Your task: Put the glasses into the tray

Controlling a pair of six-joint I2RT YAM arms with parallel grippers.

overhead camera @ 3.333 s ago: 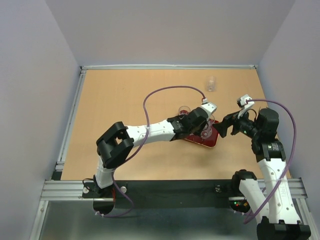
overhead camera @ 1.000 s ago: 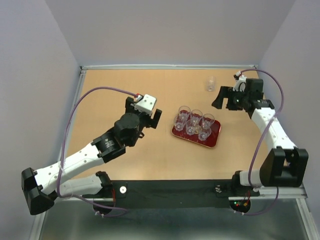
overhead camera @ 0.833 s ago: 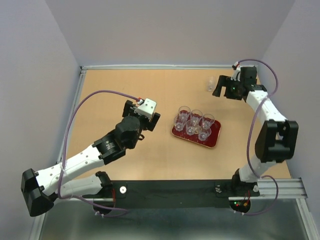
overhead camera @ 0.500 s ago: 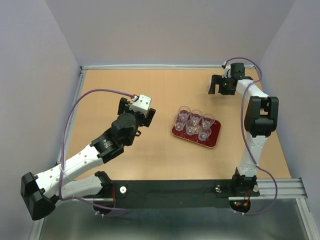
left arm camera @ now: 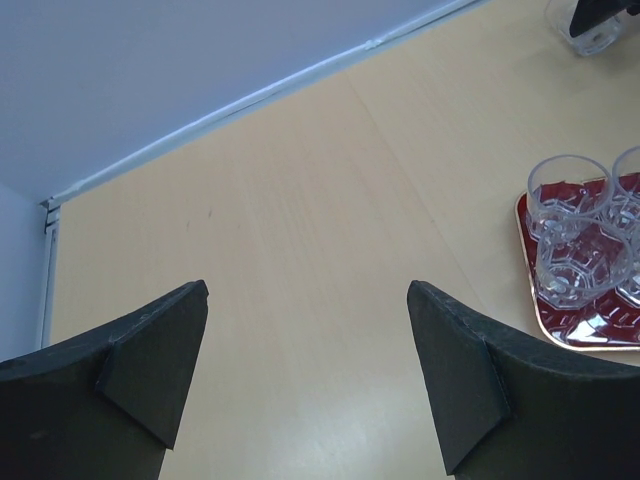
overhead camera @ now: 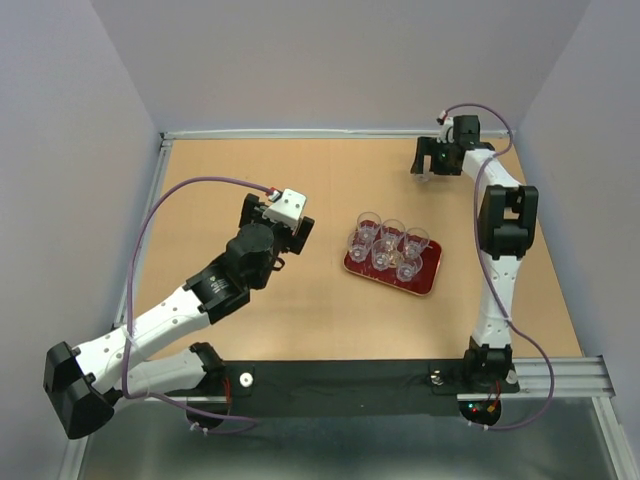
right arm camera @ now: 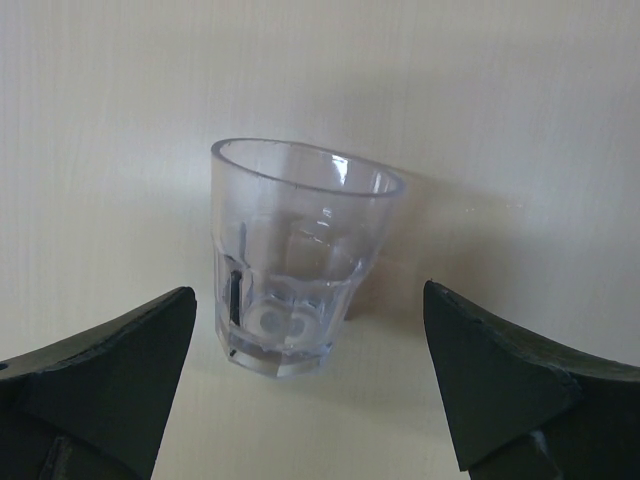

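The dark red tray [overhead camera: 426, 284] lies right of the table's middle with several clear glasses [overhead camera: 385, 246] standing in it. One more glass [right arm camera: 295, 260] stands upright on the wood at the far right. My right gripper [overhead camera: 428, 165] is open around it, and in the right wrist view the right gripper [right arm camera: 309, 295] has a finger on each side, touching nothing. My left gripper [overhead camera: 283, 220] hovers open and empty, left of the tray. In the left wrist view, the left gripper [left arm camera: 307, 300] faces bare wood, with the tray [left arm camera: 575, 322] and its glasses [left arm camera: 567, 195] at the right edge.
The table's raised metal rail [overhead camera: 330, 133] and the back wall run just behind the lone glass. The right arm [overhead camera: 500, 230] stretches along the right side of the table, past the tray. A purple cable [overhead camera: 190, 190] loops over the left arm.
The right arm swung to the far right corner and brought its open fingers around the lone glass. The left gripper drew back left from the tray and has since barely moved.
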